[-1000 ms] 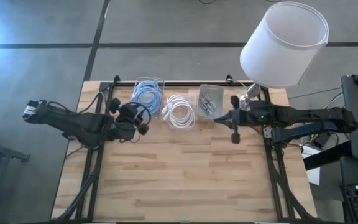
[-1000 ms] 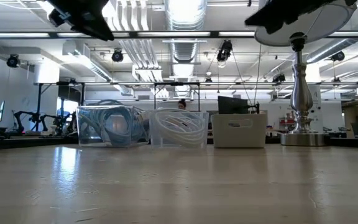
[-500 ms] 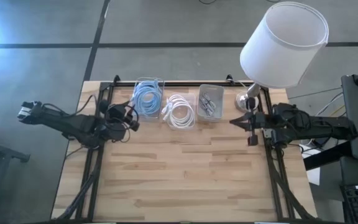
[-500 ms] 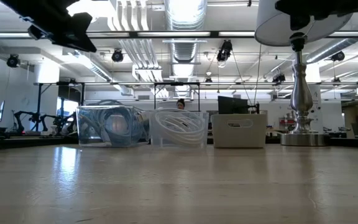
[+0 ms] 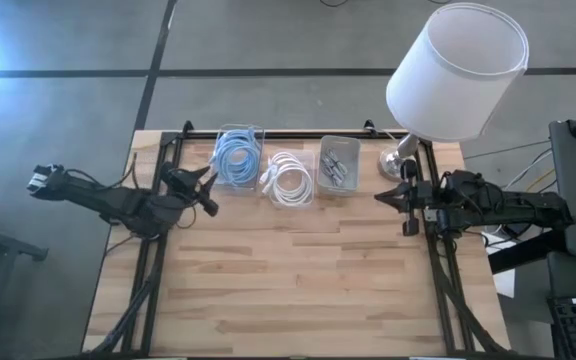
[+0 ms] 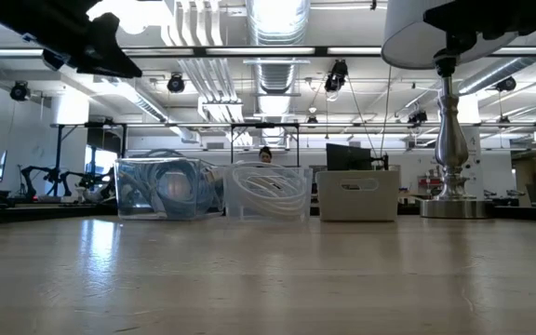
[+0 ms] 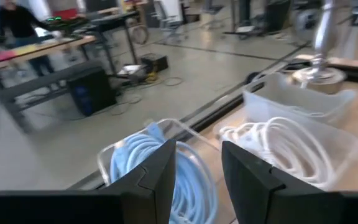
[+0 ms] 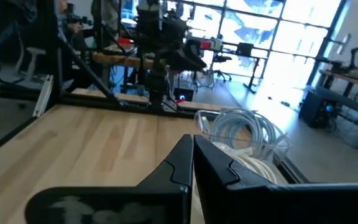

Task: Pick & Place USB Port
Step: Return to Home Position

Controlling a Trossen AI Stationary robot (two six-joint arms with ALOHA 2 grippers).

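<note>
Small metal USB parts lie in a clear bin at the table's far edge, the rightmost of three bins. My left gripper hovers near the bin of blue cable with its fingers open; in its wrist view it faces the blue coil. My right gripper hovers at the table's right side, right of the clear bin, and is shut with nothing seen between the fingers. In the low view both arms are high above the table.
A bin of white cable stands between the other two bins. A lamp with a white shade and a metal base stands at the far right corner. Bare wooden tabletop spreads toward the near edge.
My right gripper has drawn back from beside the clear bin toward the table's right edge. My left gripper has pulled back toward the table's left edge, away from the blue cable bin. The bins and their contents have stayed put.
</note>
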